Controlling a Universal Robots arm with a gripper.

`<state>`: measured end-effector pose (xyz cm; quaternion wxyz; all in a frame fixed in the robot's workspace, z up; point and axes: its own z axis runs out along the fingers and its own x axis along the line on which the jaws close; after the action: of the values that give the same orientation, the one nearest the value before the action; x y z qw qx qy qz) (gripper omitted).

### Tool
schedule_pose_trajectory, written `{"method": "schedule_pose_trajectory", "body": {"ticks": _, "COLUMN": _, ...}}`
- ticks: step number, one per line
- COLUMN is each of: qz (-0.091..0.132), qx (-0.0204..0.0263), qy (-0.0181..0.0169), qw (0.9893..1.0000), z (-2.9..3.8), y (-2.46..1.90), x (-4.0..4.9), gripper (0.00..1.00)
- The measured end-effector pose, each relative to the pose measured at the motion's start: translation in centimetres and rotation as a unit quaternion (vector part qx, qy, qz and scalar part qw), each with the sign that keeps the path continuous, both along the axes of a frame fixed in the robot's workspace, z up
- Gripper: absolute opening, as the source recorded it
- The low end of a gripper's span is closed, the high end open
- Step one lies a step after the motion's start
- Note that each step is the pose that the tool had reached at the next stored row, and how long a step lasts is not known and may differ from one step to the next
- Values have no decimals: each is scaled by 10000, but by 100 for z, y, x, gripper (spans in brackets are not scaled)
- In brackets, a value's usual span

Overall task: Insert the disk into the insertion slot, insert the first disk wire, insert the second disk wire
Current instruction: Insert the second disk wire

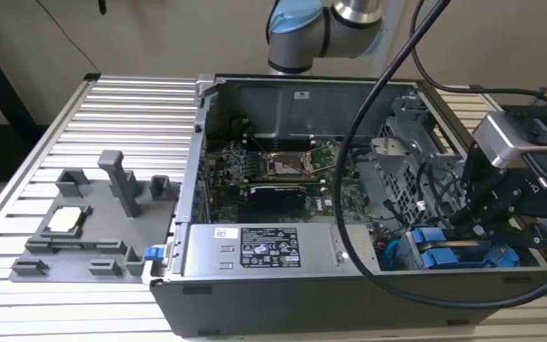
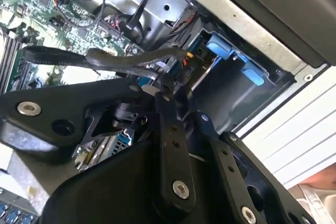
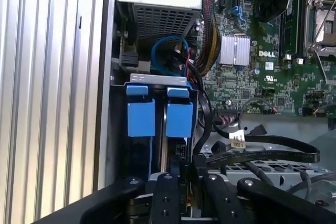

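Two blue carriers stand side by side in the grey metal insertion slot (image 3: 157, 79) at the case's corner on the exterior view's right. The disk (image 3: 179, 119) is the one nearer the motherboard, and its blue tabs (image 1: 441, 258) show in the exterior view. My gripper (image 1: 478, 231) hangs directly over that bay. In both wrist views its black fingers (image 2: 167, 86) (image 3: 185, 174) are drawn together on the end of a black disk wire (image 2: 58, 56) that trails off over the motherboard (image 3: 273, 156). The wire's plug end is hidden behind the fingers, close to the disk's rear edge.
The grey power-supply box (image 1: 264, 249) lies along the case's front wall beside the bay. The green motherboard (image 1: 283, 171) fills the middle. A thick black arm cable (image 1: 359, 178) loops across the open case. A grey parts fixture (image 1: 83, 228) sits on the ribbed table at the exterior view's left.
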<state>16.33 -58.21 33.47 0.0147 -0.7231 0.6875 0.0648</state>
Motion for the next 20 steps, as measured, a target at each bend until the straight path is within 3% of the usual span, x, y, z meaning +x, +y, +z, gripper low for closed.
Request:
{"method": "schedule_pose_trajectory", "body": {"ticks": 2, "qz": -1, "qx": 2, "qy": 0, "qw": 10000, "z": 42, "y": 0, "x": -1, "gripper": 24}}
{"method": "schedule_pose_trajectory", "body": {"ticks": 9, "qz": -1, "qx": -1, "qy": 0, "qw": 10000, "z": 346, "y": 0, "x": -2, "gripper": 24}}
{"method": "schedule_pose_trajectory", "body": {"ticks": 13, "qz": -1, "qx": -1, "qy": 0, "qw": 10000, "z": 480, "y": 0, "x": -1, "gripper": 24}}
{"method": "schedule_pose_trajectory", "body": {"ticks": 20, "qz": -1, "qx": 1, "qy": 0, "qw": 10000, "z": 494, "y": 0, "x": -1, "gripper": 24}}
